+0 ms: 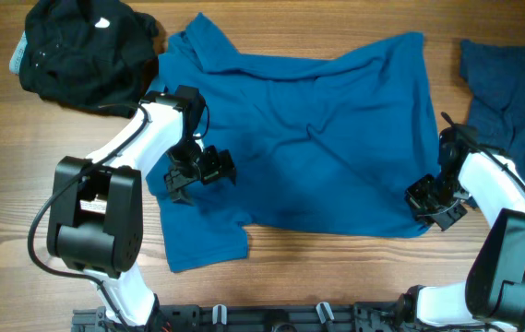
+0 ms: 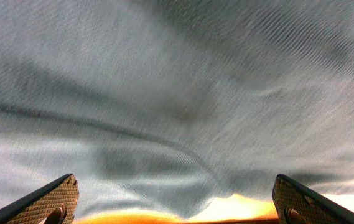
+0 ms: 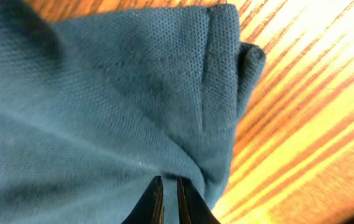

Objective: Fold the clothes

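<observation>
Right gripper (image 3: 169, 186), mostly cropped, pinches the blue shirt (image 3: 102, 106) hem.

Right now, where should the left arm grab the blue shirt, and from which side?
Probably the sleeve, at its outer edge, coming low from the near side of the table. It lies flat and sticks out beyond the body of the blue shirt, so the left tool can slip a finger under; the right tool pinches the hem corner.

Honestly can't read a thing here, no text, labels or brand marks on the clothes, the arms or the table.
</observation>
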Motion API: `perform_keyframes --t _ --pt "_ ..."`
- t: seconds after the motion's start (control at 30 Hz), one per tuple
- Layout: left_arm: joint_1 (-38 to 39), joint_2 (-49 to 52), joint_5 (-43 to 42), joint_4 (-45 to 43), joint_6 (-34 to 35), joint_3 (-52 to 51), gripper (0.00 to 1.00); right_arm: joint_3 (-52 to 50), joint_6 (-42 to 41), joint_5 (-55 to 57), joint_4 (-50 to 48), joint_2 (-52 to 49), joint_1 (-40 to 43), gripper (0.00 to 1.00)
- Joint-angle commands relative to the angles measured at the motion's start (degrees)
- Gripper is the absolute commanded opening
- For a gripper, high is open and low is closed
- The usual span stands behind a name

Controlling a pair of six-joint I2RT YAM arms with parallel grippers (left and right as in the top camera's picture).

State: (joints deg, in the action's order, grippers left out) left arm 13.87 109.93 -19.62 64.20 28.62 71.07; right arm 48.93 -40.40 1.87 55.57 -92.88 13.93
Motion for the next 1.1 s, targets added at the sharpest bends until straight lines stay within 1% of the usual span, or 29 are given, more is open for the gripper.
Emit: perform_keyframes --t 0.0,0.07,0.13,0.2,0.23,0.3,0.33,0.4,0.5,0.6,0.67,0.73,0.83,0.9,0.93,1.0,1.03,1.07 --pt "0.26 -1.18 1.77 -4.63 0.35 -1.44 1.00 4.09 3.10 -0.74 2.34 0.66 0.33 0.11" --pt "0.22 -1.18 2.32 -6.86 0.37 -1.44 1.00 5.46 5.86 -1.40 3.02 1.79 0.33 0.17" --pt "0.13 -1.18 2.32 -9.73 0.50 -1.44 1.00 7.26 10.78 -4.61 4.02 3.30 0.33 0.27" --pt "0.13 -1.18 2.32 -11.10 2.27 -1.44 1.00 8.63 16.72 -10.62 4.55 4.61 0.33 0.48" --pt "0.15 -1.18 2.32 -11.23 2.80 -1.44 0.99 8.90 18.32 -12.57 4.57 5.01 0.33 0.65" --pt "0.15 -1.18 2.29 -10.27 3.41 -1.46 0.96 9.27 21.66 -16.70 4.46 5.66 0.33 0.92" --pt "0.15 -1.18 2.32 -9.40 3.41 -1.55 0.94 9.27 22.93 -18.36 4.28 5.84 0.33 0.99" --pt "0.15 -1.18 2.29 -7.87 3.43 -2.10 0.91 9.27 25.11 -20.74 4.15 5.90 0.33 1.00" --pt "0.17 -1.18 2.05 -7.21 3.61 -4.59 0.91 9.27 25.29 -21.29 3.98 5.90 0.33 1.00" --pt "0.15 -1.18 1.01 -9.92 4.59 -9.11 0.79 9.27 25.20 -21.38 3.98 5.90 0.33 1.00" --pt "0.15 -1.18 -1.42 -13.11 5.31 -11.52 0.75 9.27 25.22 -21.46 3.82 5.90 0.33 0.99" --pt "0.15 -1.18 -2.97 -15.30 5.31 -12.98 0.69 9.25 25.24 -21.46 3.87 5.90 0.33 1.00" --pt "0.15 -1.18 -3.08 -15.08 5.29 -13.11 0.52 9.25 25.42 -21.42 4.28 5.90 0.33 0.99" --pt "0.15 -1.18 -3.08 -13.94 5.31 -13.11 0.34 9.25 25.38 -21.42 4.31 5.90 0.33 0.99" --pt "0.15 -1.18 -3.10 -13.33 5.31 -13.11 0.27 9.25 25.33 -21.42 4.24 5.90 0.33 1.00" --pt "0.15 -1.18 -3.08 -11.13 5.33 -13.11 0.10 9.25 25.24 -21.42 4.00 5.90 0.33 0.99" --pt "0.15 -1.18 -3.06 -10.27 5.31 -13.11 0.04 9.25 25.24 -21.38 3.87 5.90 0.33 0.99" --pt "0.15 -1.18 -2.95 -9.73 5.31 -13.11 0.04 9.25 25.22 -21.22 3.80 5.90 0.33 0.99"
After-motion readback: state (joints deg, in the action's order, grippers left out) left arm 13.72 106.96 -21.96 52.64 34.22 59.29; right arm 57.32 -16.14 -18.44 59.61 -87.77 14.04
